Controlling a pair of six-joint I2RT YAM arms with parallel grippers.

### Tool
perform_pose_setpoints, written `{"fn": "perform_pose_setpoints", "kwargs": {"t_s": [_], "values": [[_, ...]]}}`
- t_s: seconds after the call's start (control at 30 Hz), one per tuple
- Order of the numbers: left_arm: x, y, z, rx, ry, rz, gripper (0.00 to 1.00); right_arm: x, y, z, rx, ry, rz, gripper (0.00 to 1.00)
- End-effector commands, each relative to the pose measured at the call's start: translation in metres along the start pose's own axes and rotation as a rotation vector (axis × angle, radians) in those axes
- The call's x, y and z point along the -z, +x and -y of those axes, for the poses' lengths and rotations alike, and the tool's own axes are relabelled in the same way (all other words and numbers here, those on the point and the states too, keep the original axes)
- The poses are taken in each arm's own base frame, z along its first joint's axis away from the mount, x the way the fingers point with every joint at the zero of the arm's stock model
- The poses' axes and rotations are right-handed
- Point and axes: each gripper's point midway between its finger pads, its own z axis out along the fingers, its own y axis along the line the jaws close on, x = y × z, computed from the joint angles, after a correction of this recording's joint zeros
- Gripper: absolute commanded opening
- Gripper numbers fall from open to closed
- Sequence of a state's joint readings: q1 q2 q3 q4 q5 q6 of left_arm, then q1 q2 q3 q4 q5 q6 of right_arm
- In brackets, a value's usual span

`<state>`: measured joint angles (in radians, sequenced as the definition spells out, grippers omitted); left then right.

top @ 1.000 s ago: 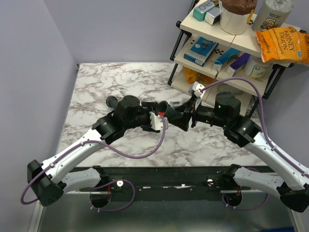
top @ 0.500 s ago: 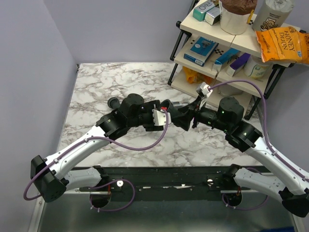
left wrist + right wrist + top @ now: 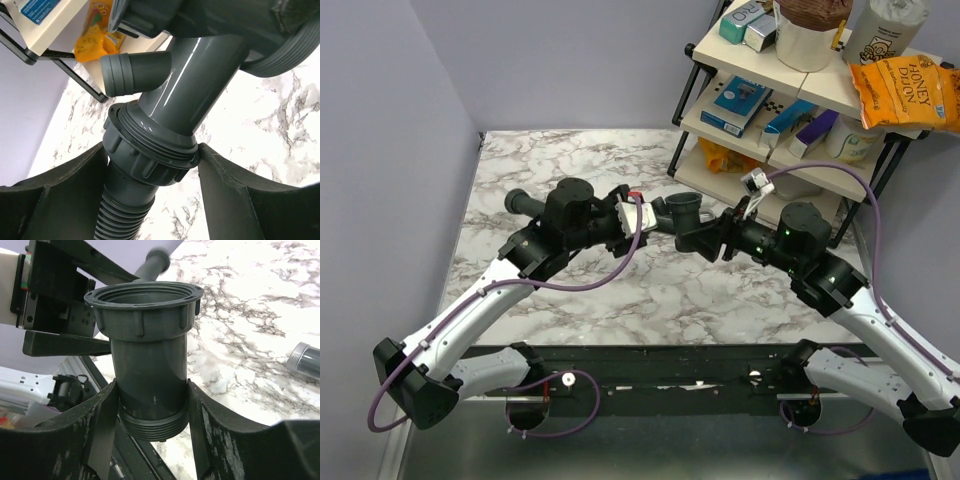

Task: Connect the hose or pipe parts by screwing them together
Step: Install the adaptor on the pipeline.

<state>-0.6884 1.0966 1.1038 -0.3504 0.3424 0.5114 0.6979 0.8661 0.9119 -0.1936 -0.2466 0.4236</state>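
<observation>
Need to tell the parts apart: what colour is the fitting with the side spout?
The fitting is glossy dark grey; the left wrist view shows it best.

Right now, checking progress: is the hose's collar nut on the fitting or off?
On: collar nut rings the fitting at its threaded end, thread showing above.

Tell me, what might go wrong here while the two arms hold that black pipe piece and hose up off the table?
1. Threads show above the collar nut held in the left gripper. Turned crooked, it could cross-thread on the Y-shaped fitting.
2. The right gripper flanks the fitting's smooth tube. Whether it grips firmly is unclear, so the fitting might spin or slip instead of tightening.
3. The ribbed hose could twist along with the nut.
</observation>
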Motion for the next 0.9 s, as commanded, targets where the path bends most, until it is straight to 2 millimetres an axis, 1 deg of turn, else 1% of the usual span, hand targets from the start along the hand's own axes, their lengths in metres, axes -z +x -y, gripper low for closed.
{"fn": "perform_pose_setpoints", "kwargs": {"t_s": [0.0, 0.03, 0.07, 0.1, 0.13, 0.17, 0.2, 0.27, 0.3, 0.33, 0.37, 0.4, 0.43, 0.47, 0.5, 0.53, 0.57, 0.6, 0.63, 0.67, 0.7, 0.73, 0.77, 0.8, 0.83, 0.87], "values": [[0.024, -0.076, -0.025, -0.164, -0.089, 0.231, 0.00, 0.000, 0.059, 0.010, -0.193, 0.074, -0.270, 0.36], [0.018, -0.066, -0.015, -0.195, -0.067, 0.206, 0.00, -0.002, 0.051, 0.006, -0.217, 0.070, -0.265, 0.36], [0.016, -0.061, -0.014, -0.226, -0.079, 0.188, 0.00, -0.006, 0.055, 0.004, -0.249, 0.060, -0.300, 0.35], [0.014, -0.061, -0.003, -0.261, -0.061, 0.192, 0.00, -0.006, 0.055, 0.003, -0.293, 0.067, -0.317, 0.34], [0.009, -0.053, 0.001, -0.329, -0.055, 0.171, 0.00, -0.007, 0.055, 0.001, -0.317, 0.058, -0.331, 0.33], [0.008, -0.047, 0.000, -0.351, -0.079, 0.144, 0.00, -0.008, 0.054, -0.002, -0.343, 0.046, -0.345, 0.31], [0.002, -0.047, 0.006, -0.379, -0.077, 0.134, 0.00, -0.010, 0.058, -0.006, -0.401, 0.028, -0.377, 0.29], [-0.006, -0.040, 0.004, -0.416, -0.107, 0.107, 0.00, -0.012, 0.061, -0.010, -0.454, 0.004, -0.411, 0.27], [-0.013, -0.029, -0.003, -0.419, -0.153, 0.049, 0.00, -0.013, 0.065, -0.013, -0.498, -0.017, -0.447, 0.27], [-0.018, -0.030, -0.003, -0.427, -0.181, 0.046, 0.00, -0.013, 0.066, -0.014, -0.514, -0.029, -0.464, 0.29], [-0.022, -0.023, -0.007, -0.420, -0.210, 0.021, 0.00, -0.013, 0.067, -0.015, -0.530, -0.042, -0.475, 0.31], [-0.025, -0.016, -0.012, -0.415, -0.241, -0.004, 0.00, -0.013, 0.066, -0.016, -0.566, -0.056, -0.487, 0.33], [-0.028, -0.011, -0.012, -0.422, -0.264, 0.003, 0.00, -0.014, 0.066, -0.017, -0.583, -0.063, -0.493, 0.43], [-0.029, -0.008, -0.012, -0.449, -0.274, 0.003, 0.00, -0.014, 0.064, -0.017, -0.601, -0.074, -0.496, 0.48], [-0.028, -0.006, -0.011, -0.470, -0.283, 0.011, 0.00, -0.015, 0.058, -0.021, -0.621, -0.110, -0.492, 0.53], [-0.029, 0.001, -0.010, -0.473, -0.305, 0.017, 0.00, -0.016, 0.050, -0.023, -0.616, -0.131, -0.482, 0.75], [-0.028, 0.002, -0.010, -0.470, -0.313, 0.022, 0.00, -0.018, 0.042, -0.027, -0.598, -0.155, -0.472, 1.00], [-0.026, 0.001, -0.009, -0.429, -0.311, 0.035, 0.00, -0.017, 0.038, -0.031, -0.565, -0.185, -0.475, 1.00], [-0.024, 0.002, -0.007, -0.405, -0.294, 0.028, 0.00, -0.018, 0.016, -0.040, -0.516, -0.223, -0.444, 1.00], [-0.022, 0.004, -0.007, -0.381, -0.287, 0.023, 0.00, -0.019, 0.016, -0.040, -0.504, -0.221, -0.473, 1.00], [-0.015, -0.002, -0.007, -0.345, -0.291, 0.040, 0.00, -0.019, 0.009, -0.042, -0.427, -0.241, -0.464, 1.00], [-0.011, -0.001, -0.004, -0.328, -0.272, 0.028, 0.00, -0.017, -0.002, -0.045, -0.372, -0.255, -0.444, 1.00], [-0.007, -0.004, 0.000, -0.320, -0.255, 0.042, 0.00, -0.011, -0.020, -0.054, -0.300, -0.275, -0.399, 1.00], [0.002, -0.011, 0.000, -0.307, -0.261, 0.071, 0.00, -0.008, -0.026, -0.051, -0.203, -0.273, -0.360, 1.00], [0.005, -0.008, 0.007, -0.266, -0.225, 0.060, 0.00, -0.004, -0.032, -0.052, -0.153, -0.273, -0.326, 1.00], [0.007, -0.012, 0.014, -0.249, -0.192, 0.079, 0.00, 0.001, -0.038, -0.053, -0.101, -0.271, -0.288, 1.00]]}}
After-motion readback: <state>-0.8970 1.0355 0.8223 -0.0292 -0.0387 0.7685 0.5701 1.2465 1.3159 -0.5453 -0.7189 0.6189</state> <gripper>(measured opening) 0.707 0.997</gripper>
